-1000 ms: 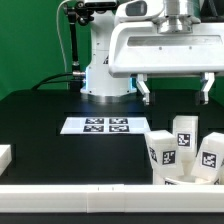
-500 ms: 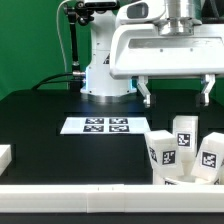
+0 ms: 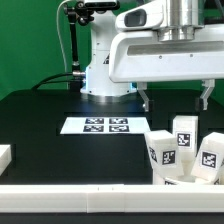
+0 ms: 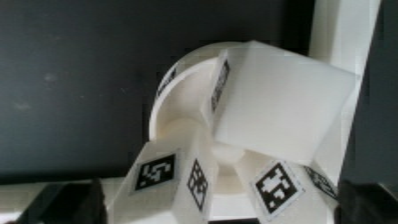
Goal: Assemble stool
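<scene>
White plastic stool parts cluster directly below the pincer [image 3: 176, 94]: three chunky legs [image 3: 183, 136] stand at differing angles with their tagged faces showing, packed close together, the seat disc [image 4: 178, 105] edging out behind them in the wrist view. Its jaws hang spread apart above them, holding nothing. Off to one side lies the marker board [image 3: 98, 125], flat on the black table [image 3: 40, 125].

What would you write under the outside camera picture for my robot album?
Robot gripper hovers open above three tagged white stool legs, with the marker board lying flat on the black table.
</scene>
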Controlling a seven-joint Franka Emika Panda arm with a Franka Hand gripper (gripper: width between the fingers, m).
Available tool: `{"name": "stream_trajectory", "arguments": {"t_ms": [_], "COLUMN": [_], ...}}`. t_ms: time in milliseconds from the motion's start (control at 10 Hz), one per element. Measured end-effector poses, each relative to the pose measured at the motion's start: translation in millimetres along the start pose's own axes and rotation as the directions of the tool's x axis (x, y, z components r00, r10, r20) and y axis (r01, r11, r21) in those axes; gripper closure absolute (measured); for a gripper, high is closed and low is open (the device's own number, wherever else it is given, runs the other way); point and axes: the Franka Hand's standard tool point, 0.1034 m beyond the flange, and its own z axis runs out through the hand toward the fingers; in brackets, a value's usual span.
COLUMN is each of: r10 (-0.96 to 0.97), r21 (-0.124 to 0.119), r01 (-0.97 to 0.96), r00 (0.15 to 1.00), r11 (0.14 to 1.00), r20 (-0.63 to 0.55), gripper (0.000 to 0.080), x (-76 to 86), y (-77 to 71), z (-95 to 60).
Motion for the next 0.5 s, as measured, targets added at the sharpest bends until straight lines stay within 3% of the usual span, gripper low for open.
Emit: {"name": "stream_trajectory", "arguments": {"t_ms": [200, 500], "r10": [0.009, 0.202], "r21": [0.003, 0.002], "r01": [-0.010, -0.203], "r00": [0.989, 0.977], "r11": [1.000, 0.979], "r20": [0.148, 0.073], "gripper": [0.0151, 0.0151], "x": [-3.3, 6.1], "y": [0.3, -3.1], "z": [-1.6, 3.0]}}
